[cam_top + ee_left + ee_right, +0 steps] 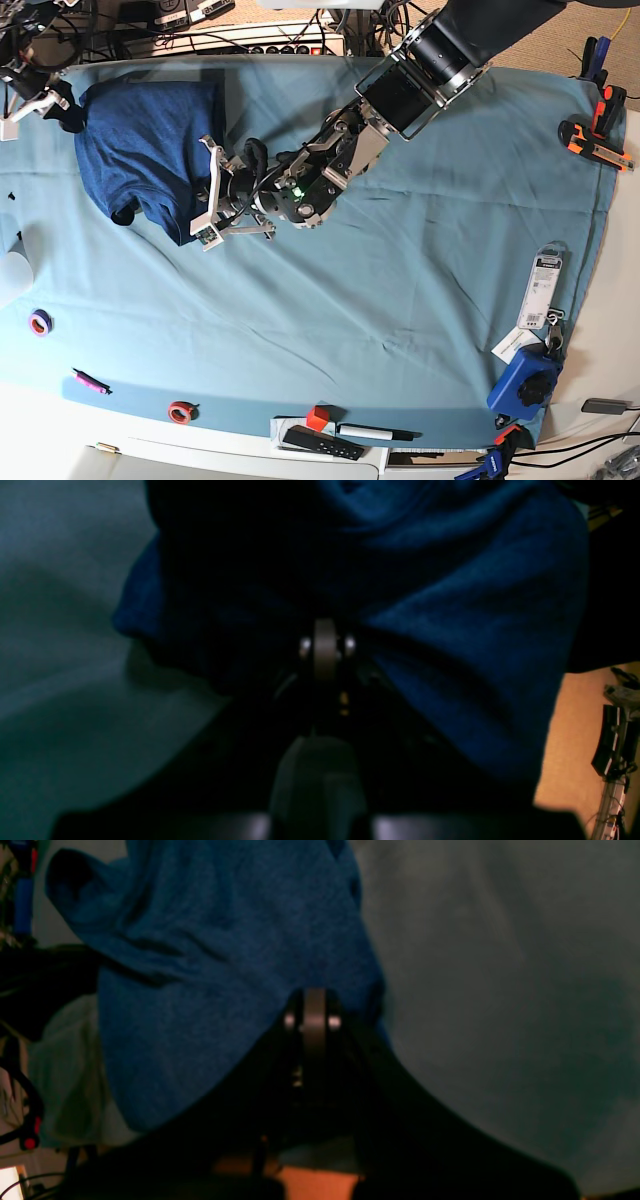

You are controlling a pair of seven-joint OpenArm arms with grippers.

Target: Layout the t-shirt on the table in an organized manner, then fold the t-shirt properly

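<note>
Teal cloth covers the table [420, 290] almost edge to edge, so you have plenty of bare surface to spread into. Your left gripper [212, 195] is clenched on a bunched edge of the t-shirt [145, 140]; its wrist view shows the jaws closed with dark blue knit draped around them. Your right gripper [62, 108] is likewise clamped on the shirt's far corner near the table's rim. The shirt sits crumpled between the two, at the table's back corner on the right arm's side. To lay it out well, I'd judge you should draw the two grips apart until the fabric goes taut, then drag it toward the open middle, well short of the tape rolls [40, 322] and orange-black clamps [592, 140].
</note>
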